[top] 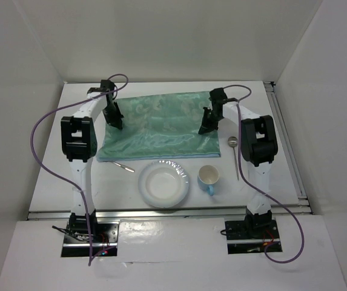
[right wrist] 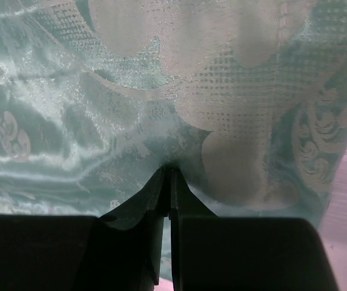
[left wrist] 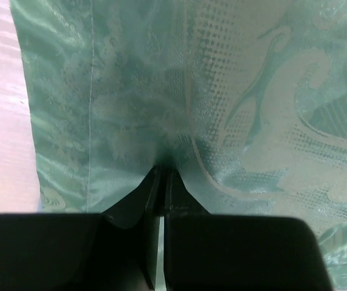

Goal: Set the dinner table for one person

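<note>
A green-teal patterned cloth mat (top: 161, 124) lies flat on the white dinner table (top: 52, 182), towards the back. My left gripper (top: 117, 124) points down onto the mat's left part, and my right gripper (top: 204, 129) onto its right part. In the left wrist view my left gripper (left wrist: 163, 168) has its jaws closed, with the mat (left wrist: 252, 91) almost smooth at the tips. In the right wrist view my right gripper (right wrist: 167, 170) is likewise closed, pinching the mat (right wrist: 100, 109).
A white plate (top: 164, 183) and a cup with a blue handle (top: 209, 177) stand in front of the mat. A spoon (top: 234, 145) lies right of the mat. A thin utensil (top: 123, 165) lies at the mat's front left corner. Metal rails (top: 161, 212) edge the table.
</note>
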`<control>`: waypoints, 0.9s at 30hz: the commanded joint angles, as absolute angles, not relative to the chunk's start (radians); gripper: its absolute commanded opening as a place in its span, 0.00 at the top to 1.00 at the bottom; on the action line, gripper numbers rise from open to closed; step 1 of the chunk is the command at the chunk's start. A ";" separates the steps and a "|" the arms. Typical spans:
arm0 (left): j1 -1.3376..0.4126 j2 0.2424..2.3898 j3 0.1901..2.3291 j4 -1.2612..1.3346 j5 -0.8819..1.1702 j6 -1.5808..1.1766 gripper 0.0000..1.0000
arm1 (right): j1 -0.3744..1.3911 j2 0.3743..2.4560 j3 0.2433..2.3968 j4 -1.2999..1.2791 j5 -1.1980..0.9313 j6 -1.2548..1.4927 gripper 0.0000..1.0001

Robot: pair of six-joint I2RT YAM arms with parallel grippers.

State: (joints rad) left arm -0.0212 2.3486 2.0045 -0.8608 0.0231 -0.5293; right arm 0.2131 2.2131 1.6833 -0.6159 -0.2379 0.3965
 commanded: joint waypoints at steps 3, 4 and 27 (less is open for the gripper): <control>-0.038 2.421 2.054 -0.902 0.050 -0.512 0.88 | 0.149 2.134 1.499 -0.529 -0.232 0.426 0.99; -0.038 2.445 2.066 -0.902 0.051 -0.502 0.88 | 0.149 2.123 1.476 -0.529 -0.232 0.426 0.99; -0.071 2.326 1.806 -0.793 0.034 -0.482 0.87 | 0.080 2.093 1.347 -0.539 -0.158 0.399 1.00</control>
